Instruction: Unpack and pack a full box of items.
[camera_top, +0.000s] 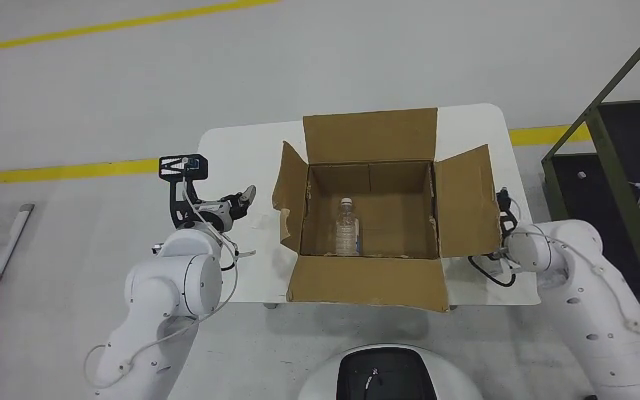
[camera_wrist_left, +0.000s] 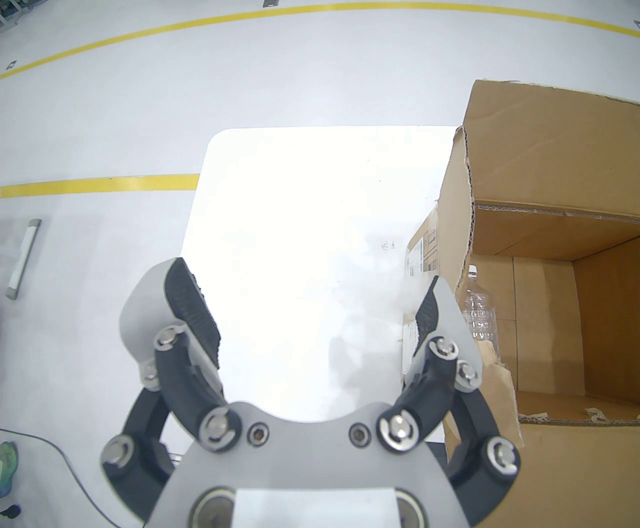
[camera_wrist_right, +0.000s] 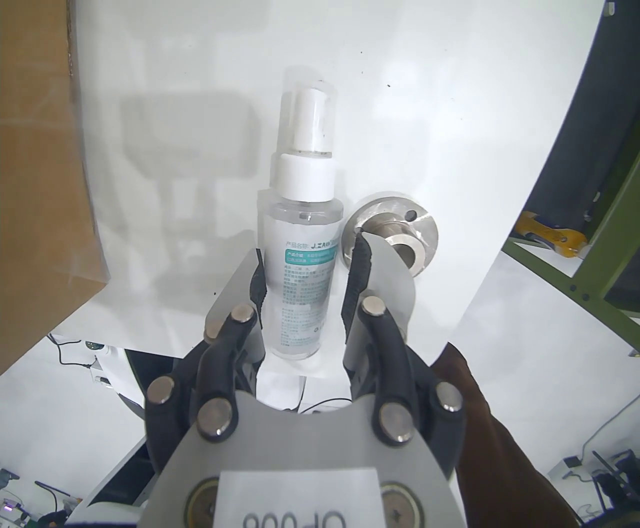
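An open cardboard box (camera_top: 370, 135) stands mid-table with its flaps spread. A clear plastic bottle (camera_top: 345, 228) lies inside on the bottom, and it peeks past the box's torn flap (camera_wrist_left: 475, 310) in the left wrist view. My left gripper (camera_wrist_left: 305, 280) hangs open over the bare white table left of the box (camera_wrist_left: 550, 165), holding nothing. My right gripper (camera_wrist_right: 307, 252) is right of the box, low over the table, part open around a clear spray bottle (camera_wrist_right: 300, 240) with a white pump. In the top view this gripper (camera_top: 503, 205) sits beside the right flap.
A round metal flange (camera_wrist_right: 395, 230) rests on the table, touching or almost touching the spray bottle. The white table (camera_top: 240, 150) has bare room left of the box. A dark green frame (camera_top: 590, 130) stands just beyond the table's right edge.
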